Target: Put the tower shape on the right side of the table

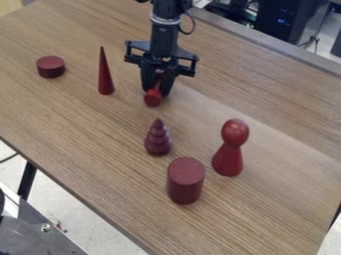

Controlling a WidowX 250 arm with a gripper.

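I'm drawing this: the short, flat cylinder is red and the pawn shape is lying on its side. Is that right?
Not quite: the camera view shows the pawn shape standing upright. The short, flat cylinder is red, as you said.

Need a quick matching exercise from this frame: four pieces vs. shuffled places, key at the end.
Pieces
1. flat disc
2. thin cone
3. wide cylinder
4. round-ended red piece

Places
A. lowest in the view of all the pieces
B. farthest left in the view
C. between the fingers of the gripper
D. upright, between the disc and the gripper

Pairs: 1-B, 2-D, 3-A, 4-C
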